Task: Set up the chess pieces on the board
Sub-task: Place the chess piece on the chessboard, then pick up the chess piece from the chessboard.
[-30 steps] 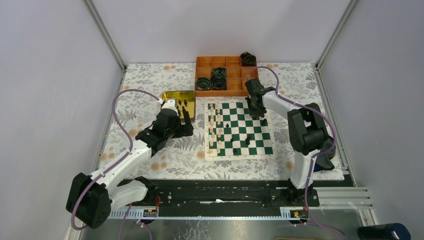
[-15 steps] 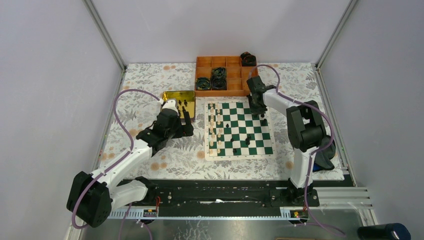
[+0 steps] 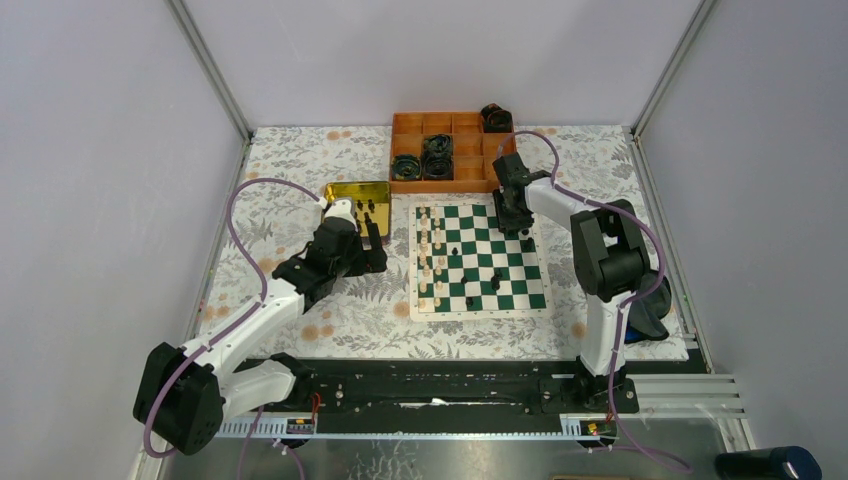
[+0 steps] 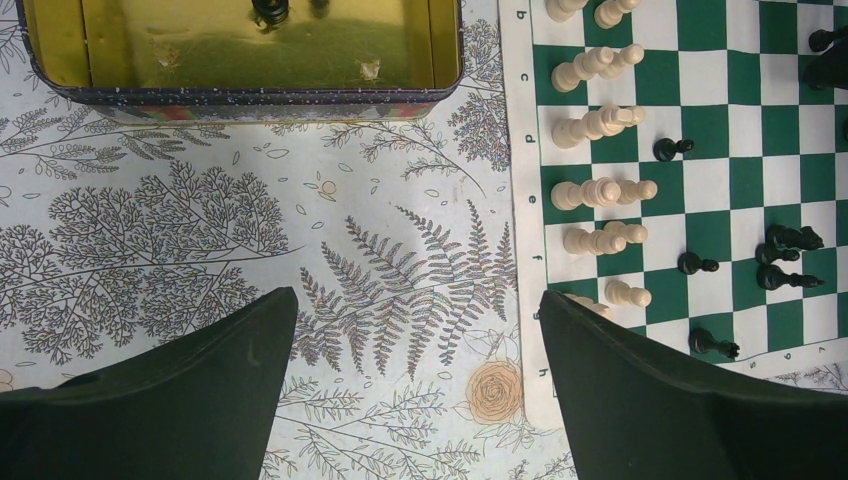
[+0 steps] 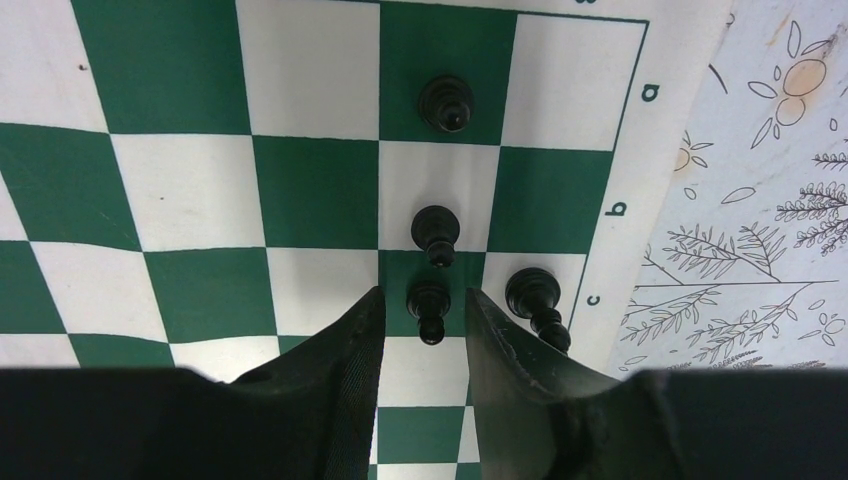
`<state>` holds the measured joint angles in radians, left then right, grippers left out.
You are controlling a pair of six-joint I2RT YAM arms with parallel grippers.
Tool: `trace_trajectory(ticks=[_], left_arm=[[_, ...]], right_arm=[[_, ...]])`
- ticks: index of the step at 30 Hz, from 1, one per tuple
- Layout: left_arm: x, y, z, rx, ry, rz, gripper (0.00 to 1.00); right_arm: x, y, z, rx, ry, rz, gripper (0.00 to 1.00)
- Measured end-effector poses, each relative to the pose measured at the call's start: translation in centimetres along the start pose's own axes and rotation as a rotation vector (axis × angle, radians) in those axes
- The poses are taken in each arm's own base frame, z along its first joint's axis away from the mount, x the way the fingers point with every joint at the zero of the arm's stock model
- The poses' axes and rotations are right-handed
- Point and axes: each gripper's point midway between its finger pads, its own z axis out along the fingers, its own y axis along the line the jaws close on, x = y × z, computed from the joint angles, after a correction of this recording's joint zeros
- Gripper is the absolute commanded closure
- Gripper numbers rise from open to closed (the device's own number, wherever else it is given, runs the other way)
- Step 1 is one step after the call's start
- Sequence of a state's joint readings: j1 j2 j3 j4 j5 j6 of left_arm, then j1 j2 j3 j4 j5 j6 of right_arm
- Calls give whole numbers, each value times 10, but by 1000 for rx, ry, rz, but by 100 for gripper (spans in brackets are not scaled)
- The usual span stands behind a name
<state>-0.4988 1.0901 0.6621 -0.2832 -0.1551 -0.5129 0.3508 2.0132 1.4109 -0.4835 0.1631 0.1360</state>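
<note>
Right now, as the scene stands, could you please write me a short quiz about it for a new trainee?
1. True or false: the left gripper holds a cream pawn.
2. What stands between the fingers of the right gripper? A: a black chess piece. B: a cream chess piece. C: a coil of cable.
3. What colour are the pieces that lie in the yellow tin?

Key: 1 false, it is wide open and empty over the tablecloth; 2 A; 3 black.
</note>
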Motion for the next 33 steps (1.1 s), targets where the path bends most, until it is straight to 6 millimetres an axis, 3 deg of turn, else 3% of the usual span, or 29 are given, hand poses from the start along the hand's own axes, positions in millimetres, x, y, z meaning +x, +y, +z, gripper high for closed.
trace_trajectory(ticks=[10, 17, 22, 29, 33], left_arm=[[0, 0, 0, 1, 0, 0, 1], [0, 0, 0, 1, 1, 0, 1], [0, 0, 0, 1, 1, 0, 1], [1, -2, 0, 6, 2, 4, 1], [0, -2, -1, 7, 0, 4, 1]], right_arm=[[-5, -1, -9, -3, -20, 3, 57], [-20, 0, -40, -20, -92, 8, 56], [-22, 12, -65, -42, -137, -13, 56], [22, 43, -81, -83, -108, -85, 56], [50, 49, -84, -90, -69, -107, 56]])
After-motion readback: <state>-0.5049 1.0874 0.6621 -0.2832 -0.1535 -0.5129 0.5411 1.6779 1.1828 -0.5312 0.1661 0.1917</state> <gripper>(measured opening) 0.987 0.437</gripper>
